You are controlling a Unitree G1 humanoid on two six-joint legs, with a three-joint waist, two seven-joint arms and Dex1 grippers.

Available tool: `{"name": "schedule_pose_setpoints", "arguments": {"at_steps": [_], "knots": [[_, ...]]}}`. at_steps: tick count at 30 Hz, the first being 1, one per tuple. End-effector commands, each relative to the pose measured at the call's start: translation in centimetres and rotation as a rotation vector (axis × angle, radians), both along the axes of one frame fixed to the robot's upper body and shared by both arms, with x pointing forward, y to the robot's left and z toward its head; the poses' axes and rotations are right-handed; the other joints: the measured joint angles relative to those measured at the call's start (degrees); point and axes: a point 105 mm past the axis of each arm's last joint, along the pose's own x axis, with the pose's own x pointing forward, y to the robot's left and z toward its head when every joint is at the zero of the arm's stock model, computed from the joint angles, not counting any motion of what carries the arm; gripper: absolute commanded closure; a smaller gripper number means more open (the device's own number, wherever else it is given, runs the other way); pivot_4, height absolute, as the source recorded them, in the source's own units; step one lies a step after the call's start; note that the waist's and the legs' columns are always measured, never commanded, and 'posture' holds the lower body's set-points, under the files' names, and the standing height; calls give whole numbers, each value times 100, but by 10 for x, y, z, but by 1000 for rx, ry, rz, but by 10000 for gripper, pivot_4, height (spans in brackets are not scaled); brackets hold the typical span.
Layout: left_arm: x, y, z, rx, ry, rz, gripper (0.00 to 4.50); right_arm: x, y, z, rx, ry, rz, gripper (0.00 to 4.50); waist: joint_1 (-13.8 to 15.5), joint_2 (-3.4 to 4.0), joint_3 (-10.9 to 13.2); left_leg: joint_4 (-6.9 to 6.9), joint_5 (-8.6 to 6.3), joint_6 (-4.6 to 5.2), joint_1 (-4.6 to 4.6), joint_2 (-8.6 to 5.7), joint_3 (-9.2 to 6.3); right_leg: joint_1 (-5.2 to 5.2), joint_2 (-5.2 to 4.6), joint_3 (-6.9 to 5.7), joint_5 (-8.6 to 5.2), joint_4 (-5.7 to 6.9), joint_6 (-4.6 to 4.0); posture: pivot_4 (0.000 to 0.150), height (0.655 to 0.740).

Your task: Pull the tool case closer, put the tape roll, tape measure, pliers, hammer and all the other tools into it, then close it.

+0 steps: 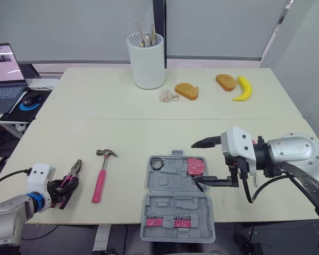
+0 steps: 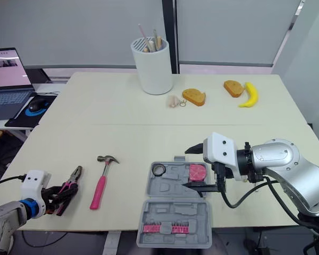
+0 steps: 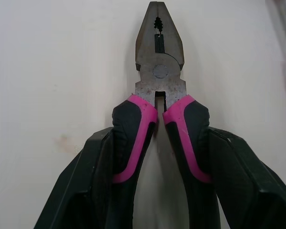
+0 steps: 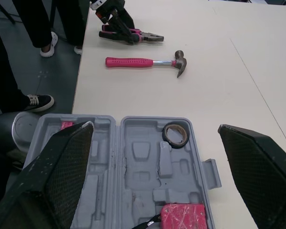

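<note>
pliers (image 1: 73, 174): long axis, nose toward 1 o'clock | left gripper (image 1: 64, 189): clamped on handles, nose beyond fingertips | right gripper (image 1: 206, 162): spread wide at tool case (image 1: 173, 204) 3 o'clock side

Tool case (image 1: 173, 179) lower centre of frame; tape roll (image 1: 157, 163), tape measure (image 1: 196, 167) inside, upper half. Hammer (image 1: 101, 172) left of case; pliers (image 1: 72, 175) lower left, beyond hammer.

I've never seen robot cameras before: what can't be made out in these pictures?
- Pliers handle ends, left wrist view: covered by the left gripper and cut off by the edge.
- Sticks in the cup, eye views: too small to identify.
- Pink bits in the case, eye views: too small to name.
- Laptop, eye views: cut off by the edge.
</note>
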Motion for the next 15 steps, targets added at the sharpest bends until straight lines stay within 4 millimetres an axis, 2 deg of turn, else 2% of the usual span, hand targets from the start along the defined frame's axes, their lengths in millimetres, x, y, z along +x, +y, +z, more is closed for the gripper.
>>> {"name": "schedule_pose_setpoints", "arguments": {"at_steps": [1, 2, 4, 5, 9, 11, 15], "knots": [[31, -19, 68, 129, -181, -258, 19895, -5, -4, 9, 13, -62, -15, 0, 76, -21, 9, 2, 1, -2, 0, 0, -4, -5, 0, -4, 1, -1, -2, 1500, 7400], [36, -32, 77, 160, -197, -361, 19896, -5, -6, 9, 17, -68, -29, 0, 109, -24, 9, 3, 3, -4, -1, 0, -6, -5, 0, -5, 3, -2, -6, 1500, 7400], [40, -45, 84, 189, -203, -468, 19903, -6, -8, 9, 24, -72, -43, 0, 116, -20, 8, 5, 3, -5, -3, -4, 2, -5, -11, -4, 10, -13, -13, 1500, 7400], [42, -59, 87, 191, -206, -542, 19905, -6, -10, 8, 26, -72, -55, 0, 104, -15, 6, 4, 3, -4, -4, -9, 13, -2, -19, 3, 14, -19, -10, 1500, 7400], [37, -157, 88, 171, -177, -1015, 19909, -8, -28, 1, -7, -69, -164, 0, 109, -19, 7, 5, 1, -1, -41, -20, 29, -10, -23, 12, 19, -19, -1, 1500, 7400], [33, -189, 82, 172, -166, -1157, 19910, -12, -33, 0, -19, -60, -194, 0, 113, -22, 10, 5, 1, -1, -47, -22, 23, -9, -18, 9, 19, -18, -1, 1500, 7400], [27, -236, 73, 189, -155, -1355, 19912, -22, -44, -7, -69, -24, -241, 0, -4, -27, 14, 7, 2, 1, -41, -5, 21, -7, 19, 16, 18, -10, 0, 1500, 7400]]}}
